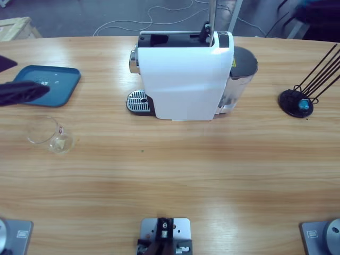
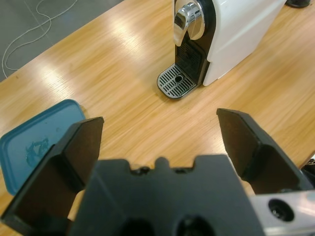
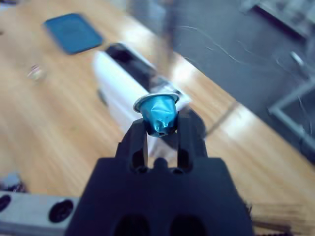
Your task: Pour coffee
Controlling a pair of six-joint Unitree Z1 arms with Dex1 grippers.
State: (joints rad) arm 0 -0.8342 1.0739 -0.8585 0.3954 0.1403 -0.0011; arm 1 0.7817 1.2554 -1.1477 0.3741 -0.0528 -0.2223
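- Coffee itself shows in none of the views: the clear glass (image 1: 49, 135) standing near the table's left end looks empty, with only a small pale mark at its base.
- White coffee machine (image 1: 183, 77) stands at the middle back of the wooden table (image 1: 175, 175), its long axis running left to right across the table. The spout end and the round drip grate (image 1: 139, 101) point toward the glass's side, and the grey water tank (image 1: 241, 71) sits at the opposite end.
- Its lid lever (image 1: 210, 21) is raised, leaving the slot on top open.
- Left gripper (image 2: 160, 130) has its jaws spread wide with nothing between them. It looks along the table at the machine's chrome spout (image 2: 189, 19) and grate.
- In the high view, a dark shape at the left edge lies over the blue tray (image 1: 50, 85), just behind the glass.
- Right gripper (image 3: 160, 132) is clamped on a shiny blue capsule (image 3: 158, 115), rim up and narrow end down between the jaws, held above the table with the machine blurred beyond it.
- Black capsule rack (image 1: 297, 101) stands near the table's right end, one blue capsule (image 1: 303, 104) at its base.
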